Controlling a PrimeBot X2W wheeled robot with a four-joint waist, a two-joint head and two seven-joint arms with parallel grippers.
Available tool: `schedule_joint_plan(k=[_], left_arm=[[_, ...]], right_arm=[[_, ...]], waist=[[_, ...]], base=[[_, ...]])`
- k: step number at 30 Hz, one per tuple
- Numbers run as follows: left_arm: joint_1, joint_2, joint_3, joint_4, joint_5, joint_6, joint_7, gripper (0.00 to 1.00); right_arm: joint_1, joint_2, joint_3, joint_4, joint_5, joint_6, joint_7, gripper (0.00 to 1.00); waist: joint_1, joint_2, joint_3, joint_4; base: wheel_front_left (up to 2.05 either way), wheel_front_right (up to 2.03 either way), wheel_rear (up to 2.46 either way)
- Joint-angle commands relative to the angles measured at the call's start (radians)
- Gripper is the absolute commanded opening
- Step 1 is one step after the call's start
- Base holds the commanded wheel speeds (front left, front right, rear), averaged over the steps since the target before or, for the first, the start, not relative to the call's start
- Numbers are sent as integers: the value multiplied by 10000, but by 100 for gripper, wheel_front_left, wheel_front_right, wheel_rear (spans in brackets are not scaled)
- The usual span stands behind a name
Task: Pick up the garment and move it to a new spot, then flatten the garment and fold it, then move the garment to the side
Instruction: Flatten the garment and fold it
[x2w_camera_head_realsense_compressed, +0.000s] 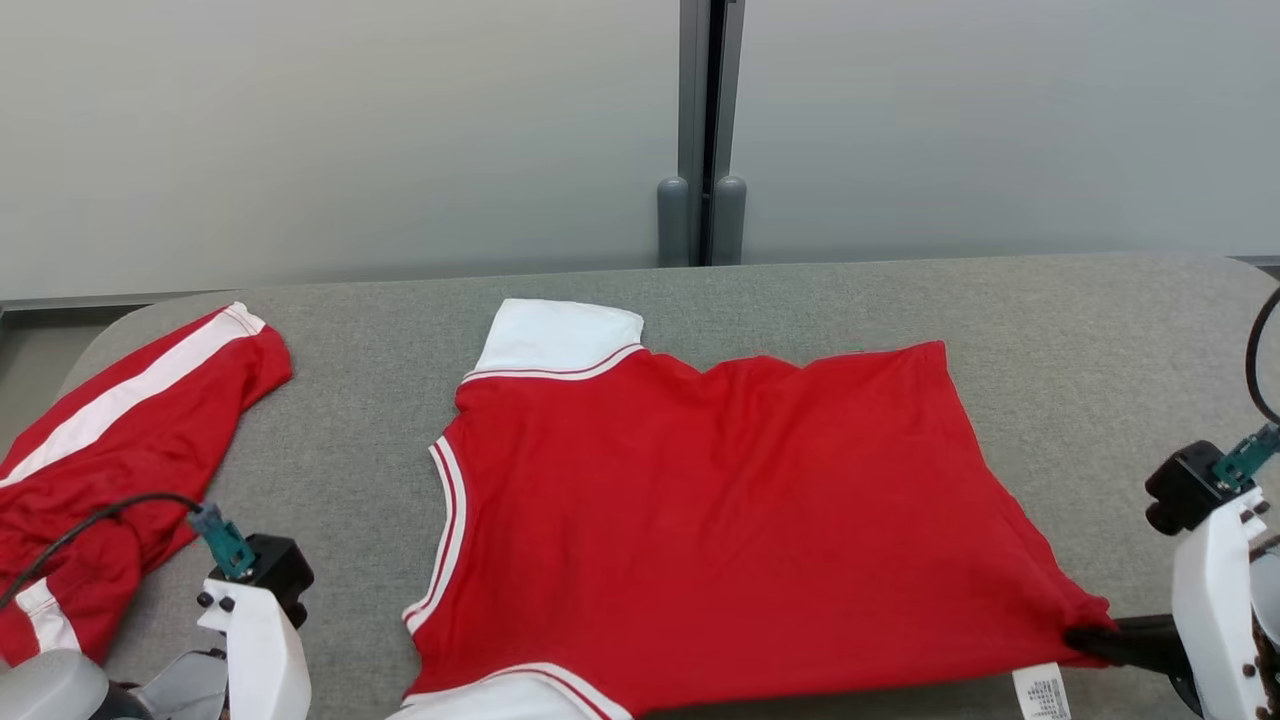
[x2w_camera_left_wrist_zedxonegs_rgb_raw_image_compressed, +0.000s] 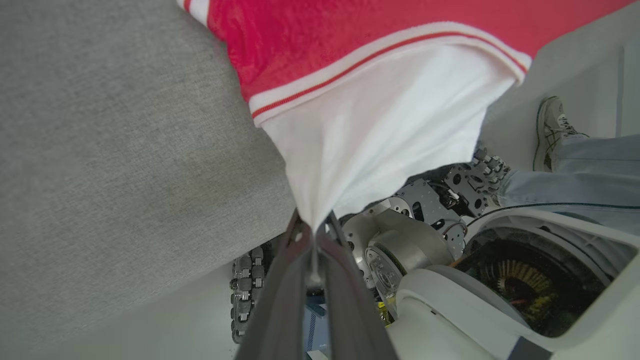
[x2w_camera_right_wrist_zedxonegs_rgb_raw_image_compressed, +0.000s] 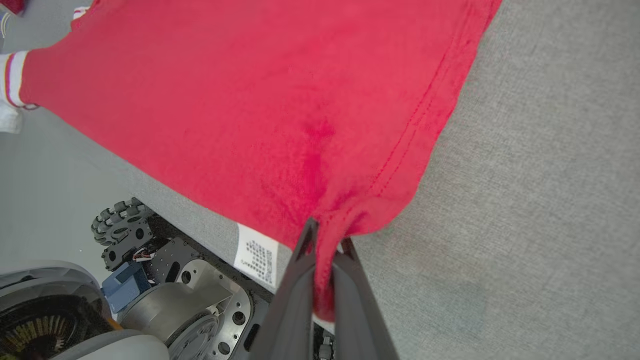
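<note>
Red shirt (x2w_camera_head_realsense_compressed: 700, 500) is lying spread out on the grey surface (x2w_camera_head_realsense_compressed: 1100, 400), about mid-surface and sideways: neck opening is facing the robot's left, hem is facing its right. Some light wrinkles are showing along the far edge. Far sleeve (x2w_camera_head_realsense_compressed: 560, 335), white, is lying flat toward the wall. Near sleeve (x2w_camera_left_wrist_zedxonegs_rgb_raw_image_compressed: 380, 130), also white, is reaching past the front edge of the surface and drawing to a point.

Left hand (x2w_camera_left_wrist_zedxonegs_rgb_raw_image_compressed: 312, 232) is clenching on the tip of the near sleeve, with white cloth bunching between its dark fingers (x2w_camera_left_wrist_zedxonegs_rgb_raw_image_compressed: 280, 300).

Right hand (x2w_camera_right_wrist_zedxonegs_rgb_raw_image_compressed: 324, 235) is grasping the near hem corner of the shirt, red cloth pinching into a fold between its fingers (x2w_camera_right_wrist_zedxonegs_rgb_raw_image_compressed: 292, 300). Care label (x2w_camera_right_wrist_zedxonegs_rgb_raw_image_compressed: 257, 255) is hanging just beside it, under the shirt's near edge.

Second red garment (x2w_camera_head_realsense_compressed: 130, 430) with a white stripe is lying crumpled at the left end of the surface, apart from the shirt.

In the left wrist view a person's shoe (x2w_camera_left_wrist_zedxonegs_rgb_raw_image_compressed: 550, 130) and pale trouser leg (x2w_camera_left_wrist_zedxonegs_rgb_raw_image_compressed: 585, 175) are showing on the floor near the robot base.
</note>
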Motion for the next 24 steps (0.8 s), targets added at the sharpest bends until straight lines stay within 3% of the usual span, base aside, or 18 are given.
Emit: schedule_joint_plan(k=[1, 6, 10, 16, 24], left_arm=[[190, 194, 0, -177, -95, 155, 60, 0], [315, 542, 63, -761, -195, 438, 115, 0], [-58, 449, 224, -824, -110, 528, 165, 0], [-1218, -145, 535, -339, 51, 523, 485, 0], [-3073, -1107, 685, 1191, 555, 180, 1018, 0]], right_arm=[[204, -212, -45, -134, 31, 0, 58, 0], [648, -477, -226, -489, 242, 0, -26, 0], [603, -370, -480, -557, 266, 0, -131, 0], [145, 89, -1092, -282, 224, 0, -79, 0], [-572, 774, -1804, 488, 161, 0, 139, 0]], waist=[[0, 0, 9, 0], [0, 0, 72, -10], [0, 0, 331, -31], [0, 0, 1124, -76], [0, 0, 2304, -195]], base=[[0, 0, 0], [0, 0, 0], [0, 0, 0], [0, 0, 0], [0, 0, 0]])
